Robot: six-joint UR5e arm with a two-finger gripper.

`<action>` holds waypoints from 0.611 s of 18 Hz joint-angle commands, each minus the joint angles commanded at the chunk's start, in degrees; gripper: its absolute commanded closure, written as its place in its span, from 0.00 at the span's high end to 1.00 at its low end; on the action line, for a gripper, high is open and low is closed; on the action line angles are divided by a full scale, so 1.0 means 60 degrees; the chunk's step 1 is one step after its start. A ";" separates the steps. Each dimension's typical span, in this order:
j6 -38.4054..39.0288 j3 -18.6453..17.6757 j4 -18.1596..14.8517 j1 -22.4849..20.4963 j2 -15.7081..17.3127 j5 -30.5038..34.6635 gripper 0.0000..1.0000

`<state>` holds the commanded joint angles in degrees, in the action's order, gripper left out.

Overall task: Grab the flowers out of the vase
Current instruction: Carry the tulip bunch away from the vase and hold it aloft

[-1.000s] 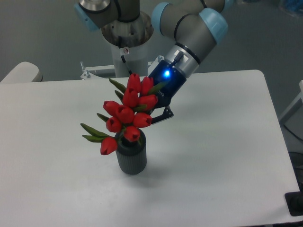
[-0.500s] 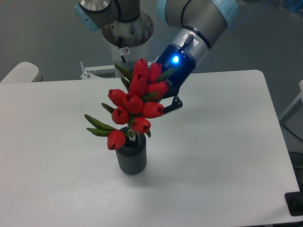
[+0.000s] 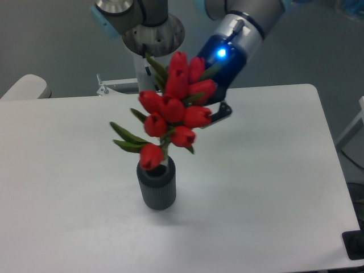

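The flowers (image 3: 173,108) are a bunch of red tulip buds with dark green leaves, tilted and lifted so that only the lowest bud and stem end hang at the vase mouth. The vase (image 3: 156,186) is a small dark grey ribbed cylinder standing upright on the white table. My gripper (image 3: 207,111) comes in from the upper right behind the bunch, with a blue light on its body. It is shut on the flowers; its fingertips are mostly hidden by the buds.
The robot base (image 3: 149,34) stands at the table's back edge behind the flowers. A pale rounded object (image 3: 23,88) sits at the far left edge. A dark object (image 3: 354,244) is at the table's front right corner.
The gripper has risen up and to the right with the flowers in it. The bunch has come up out of the vase, which has stayed in place.
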<state>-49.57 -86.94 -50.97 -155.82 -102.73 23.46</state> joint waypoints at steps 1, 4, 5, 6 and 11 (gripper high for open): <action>0.0000 0.0118 0.0014 -0.0132 -0.0263 0.0001 0.31; -0.0058 0.0746 0.0044 -0.0411 -0.0966 0.0292 0.32; -0.0073 0.0996 0.0058 -0.0484 -0.1216 0.0468 0.32; -0.0088 0.1158 0.0058 -0.0528 -0.1421 0.0629 0.32; -0.0584 0.1510 0.0175 -0.0616 -0.1979 0.0953 0.32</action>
<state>-53.08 -77.87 -49.92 -159.52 -114.61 29.18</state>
